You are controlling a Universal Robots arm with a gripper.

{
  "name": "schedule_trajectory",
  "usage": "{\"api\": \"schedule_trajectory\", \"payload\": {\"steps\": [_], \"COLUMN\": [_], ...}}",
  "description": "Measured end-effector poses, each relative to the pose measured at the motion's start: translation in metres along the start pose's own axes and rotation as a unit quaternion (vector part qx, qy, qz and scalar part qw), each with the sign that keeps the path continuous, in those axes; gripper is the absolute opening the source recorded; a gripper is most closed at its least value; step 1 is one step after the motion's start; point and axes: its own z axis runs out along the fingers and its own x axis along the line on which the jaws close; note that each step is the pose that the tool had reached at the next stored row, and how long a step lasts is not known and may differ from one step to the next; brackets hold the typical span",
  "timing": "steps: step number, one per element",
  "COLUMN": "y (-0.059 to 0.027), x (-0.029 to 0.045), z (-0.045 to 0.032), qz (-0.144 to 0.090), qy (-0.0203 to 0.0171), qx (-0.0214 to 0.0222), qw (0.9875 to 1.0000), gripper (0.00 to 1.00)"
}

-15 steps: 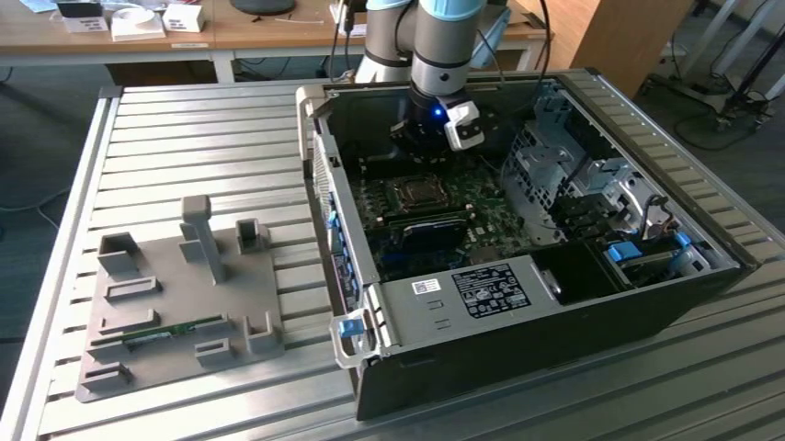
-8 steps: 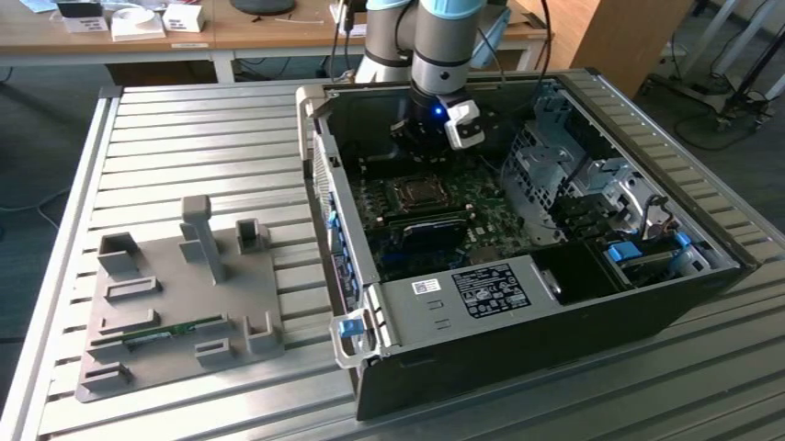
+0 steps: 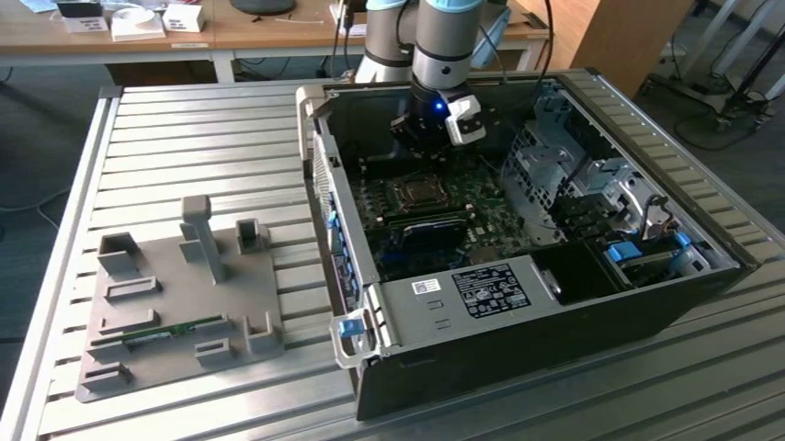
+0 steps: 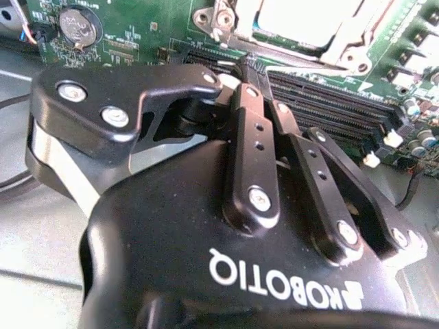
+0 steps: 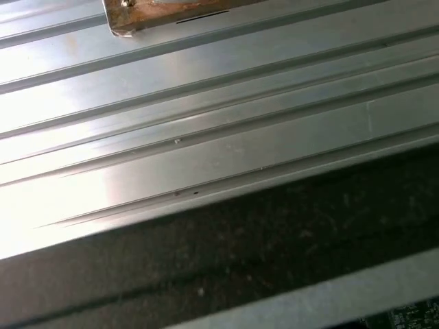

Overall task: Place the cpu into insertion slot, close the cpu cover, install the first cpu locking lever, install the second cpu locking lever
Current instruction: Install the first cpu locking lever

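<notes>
Inside the open computer case (image 3: pixel 516 349), my gripper (image 3: pixel 426 145) hangs just above the green board. It is slightly beyond the insertion slot (image 3: pixel 417 191) as the exterior view shows it. In the second wrist view the gripper (image 4: pixel 241 68) has its black fingers (image 4: pixel 250 137) drawn together at the tips, with nothing visible between them. Past those tips lies the cpu (image 4: pixel 309 14), a pale silver square inside the socket. The silver cpu cover (image 4: pixel 346 49) frames it. I cannot make out how the locking levers stand.
Long black memory slots (image 4: pixel 329 103) and a coin battery (image 4: pixel 75 26) lie near the socket. A drive cage (image 3: pixel 576 175) and a labelled metal box (image 3: pixel 479 289) crowd the case. On the ribbed metal table (image 3: pixel 184 138) sits a grey fixture plate (image 3: pixel 172 294).
</notes>
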Motion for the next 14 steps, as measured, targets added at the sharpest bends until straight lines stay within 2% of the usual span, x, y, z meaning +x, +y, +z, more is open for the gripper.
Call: {"api": "schedule_trajectory", "payload": {"steps": [2, 5, 7, 14], "y": [0.0, 0.0, -0.0001, -0.0009], "x": [0.0, 0.0001, 0.0001, -0.0002], "z": [0.0, 0.0001, 0.0001, -0.0001], "qz": [0.001, 0.003, 0.003, 0.004], "qy": [0.0008, 0.0043, 0.0059, 0.0062], "qx": [-0.0031, -0.0168, -0.0228, -0.0239], "qw": [1.0, 0.9998, 0.9997, 0.9997], "gripper": [0.11, 0.11, 0.11, 0.11]}}
